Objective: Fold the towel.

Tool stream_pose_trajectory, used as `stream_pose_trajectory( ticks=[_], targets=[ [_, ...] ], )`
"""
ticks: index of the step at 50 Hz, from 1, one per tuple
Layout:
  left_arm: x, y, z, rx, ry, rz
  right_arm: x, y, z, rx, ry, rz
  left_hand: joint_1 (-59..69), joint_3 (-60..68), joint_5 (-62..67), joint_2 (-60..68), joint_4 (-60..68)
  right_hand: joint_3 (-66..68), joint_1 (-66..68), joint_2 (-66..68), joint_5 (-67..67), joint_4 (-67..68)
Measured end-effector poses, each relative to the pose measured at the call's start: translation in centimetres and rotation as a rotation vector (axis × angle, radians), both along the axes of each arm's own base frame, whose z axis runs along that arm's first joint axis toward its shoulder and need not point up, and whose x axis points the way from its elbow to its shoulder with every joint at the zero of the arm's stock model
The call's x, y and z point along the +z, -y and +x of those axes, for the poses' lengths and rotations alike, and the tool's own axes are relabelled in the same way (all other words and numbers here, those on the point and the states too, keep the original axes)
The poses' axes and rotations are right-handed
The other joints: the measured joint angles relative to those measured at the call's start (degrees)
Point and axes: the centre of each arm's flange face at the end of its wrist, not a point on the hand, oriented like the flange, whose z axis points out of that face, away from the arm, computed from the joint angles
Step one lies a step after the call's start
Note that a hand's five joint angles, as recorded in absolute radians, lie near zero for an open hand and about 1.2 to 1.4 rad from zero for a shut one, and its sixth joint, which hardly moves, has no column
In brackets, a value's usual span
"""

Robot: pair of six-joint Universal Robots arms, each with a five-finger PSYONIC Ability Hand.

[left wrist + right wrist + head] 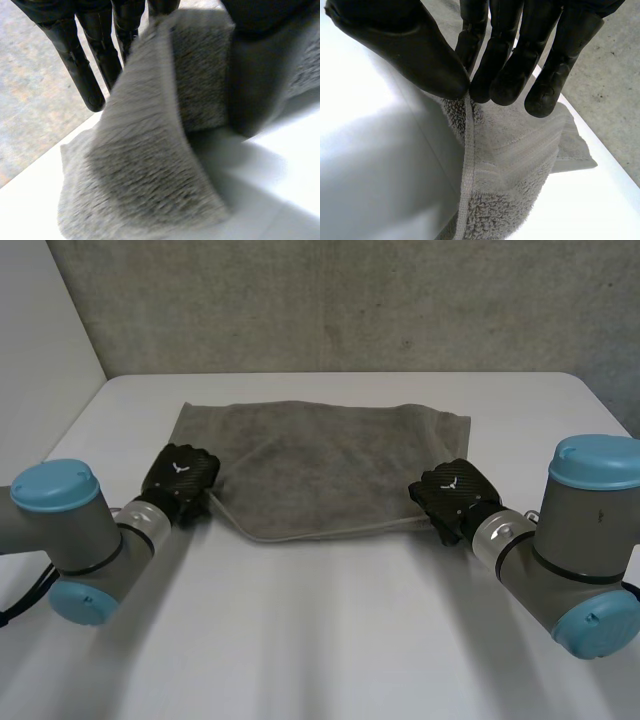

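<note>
- The towel [320,465] is lying spread out in a single layer on the white desk [330,640], towards its far half and roughly centred between the two arms.
- Its long axis is running side to side across the desk, with the short sides facing the arms. The far long edge is lying flat near the desk's back edge.
- The right robot hand [450,495] is sitting at the near right corner. In the right wrist view its thumb [410,55] and fingers [505,65] are closing together on the stitched edge of the towel, so it is pinching the cloth there.
- The left robot hand [180,480] is sitting at the near left corner. In the left wrist view its fingers [80,65] are running straight down behind a raised flap of towel. The thumb side is dark and hard to read, but the hand is still open around that corner.
- The near edge is sagging inward between the two near corners, which suggests both are coming up off the desk.
- As for progress, the task is only beginning: only the near right corner is being held, but no fold is showing yet.
- What is left, in my judgement, is closing the left hand on its corner, carrying the near edge over to the far edge, laying it down and letting go.
</note>
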Motion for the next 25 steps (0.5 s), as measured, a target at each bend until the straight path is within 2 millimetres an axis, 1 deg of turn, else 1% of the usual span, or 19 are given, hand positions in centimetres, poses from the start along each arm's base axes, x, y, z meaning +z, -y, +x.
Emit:
stream_pose_trajectory(
  ticks=[11, 16, 20, 25],
  targets=[
    [0.7, 2.2, 2.0, 0.127, 0.01, -0.039, 0.3, 0.4, -0.2, -0.025, -0.003, -0.013, 9.8, 10.5, 10.0, 10.6, 10.8, 0.0, 0.0, 0.0, 0.0, 0.0],
    [1.0, 2.7, 2.9, 0.152, 0.009, -0.045, 0.3, 0.5, -0.3, -0.04, -0.008, -0.017, 17.5, 17.9, 17.5, 18.2, 18.6, 0.0, 0.0, 0.0, 0.0, 0.0],
    [1.2, 2.9, 3.3, 0.162, 0.01, -0.045, 0.4, 0.6, -0.4, -0.052, -0.012, -0.02, 19.8, 20.3, 20.0, 20.6, 21.1, 0.0, 0.0, 0.0, 0.0, 0.0],
    [1.7, 3.0, 3.6, 0.168, 0.008, -0.051, 0.4, 0.9, -0.6, -0.082, -0.022, -0.03, 27.7, 30.7, 27.7, 30.8, 31.4, 0.0, 0.0, 0.0, 0.0, 0.0]
  ],
)
